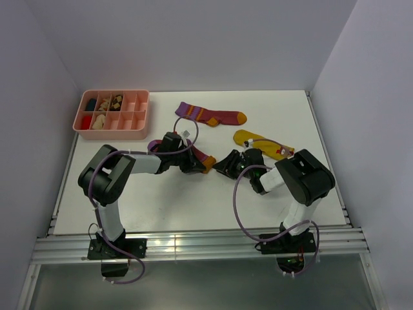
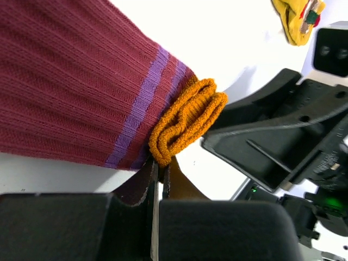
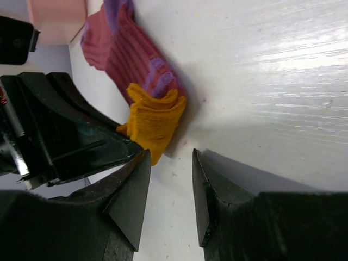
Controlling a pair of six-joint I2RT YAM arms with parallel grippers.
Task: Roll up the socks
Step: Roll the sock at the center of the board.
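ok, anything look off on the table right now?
Nothing spilled or damaged. Only oddity: the left gripper pinches a maroon sock at its orange toe, which is bunched double rather than rolled. The right gripper stands open and empty beside it. The yellow sock lies right beside the right arm.

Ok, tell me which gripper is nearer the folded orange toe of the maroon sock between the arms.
Left. The left gripper is shut on the maroon sock right at its orange toe; the right gripper stands open just beside it, not touching.

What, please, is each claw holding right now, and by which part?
The left claw pinches the maroon sock by its orange toe; the right claw holds nothing.
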